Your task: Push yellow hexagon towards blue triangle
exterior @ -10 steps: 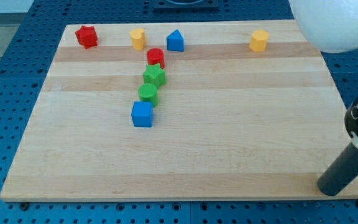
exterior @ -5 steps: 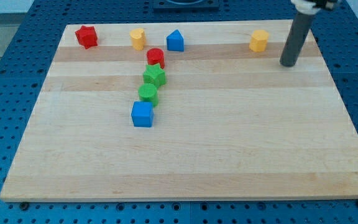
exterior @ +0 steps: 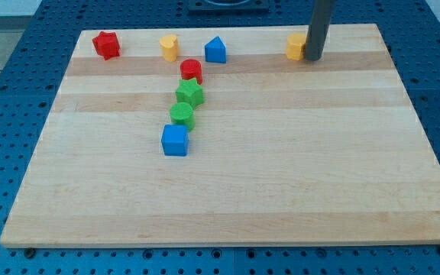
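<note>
The yellow hexagon (exterior: 296, 46) sits near the board's top edge, right of centre. My tip (exterior: 312, 57) stands right against its right side, the dark rod partly covering it. The blue triangle-topped block (exterior: 215, 50) stands further to the view's left along the same top strip, with a gap between it and the hexagon.
A red star (exterior: 106, 44) and a yellow block (exterior: 169, 47) lie at the top left. A red cylinder (exterior: 191, 70), green star (exterior: 190, 93), green block (exterior: 182, 114) and blue cube (exterior: 175, 140) form a line running down from the triangle. The wooden board (exterior: 281, 176) rests on a blue pegboard.
My tip has swept from the board's lower right to the top and then left, reaching the yellow hexagon. The hexagon has shifted left towards the blue triangle.
</note>
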Tool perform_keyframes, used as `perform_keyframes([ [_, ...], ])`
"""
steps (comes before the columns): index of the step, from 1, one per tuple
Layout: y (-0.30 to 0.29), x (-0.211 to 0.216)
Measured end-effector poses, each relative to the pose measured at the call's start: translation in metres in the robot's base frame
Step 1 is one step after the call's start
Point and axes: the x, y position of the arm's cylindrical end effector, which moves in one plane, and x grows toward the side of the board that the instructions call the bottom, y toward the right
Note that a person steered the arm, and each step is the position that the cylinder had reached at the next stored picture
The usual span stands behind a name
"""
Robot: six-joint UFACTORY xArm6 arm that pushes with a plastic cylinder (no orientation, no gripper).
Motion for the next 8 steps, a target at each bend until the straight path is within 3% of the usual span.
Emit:
perform_keyframes([
  [1,0.033,0.0],
  [3,0.152,0.0],
  [6,0.15,-0.013],
  [8,0.067,-0.032],
])
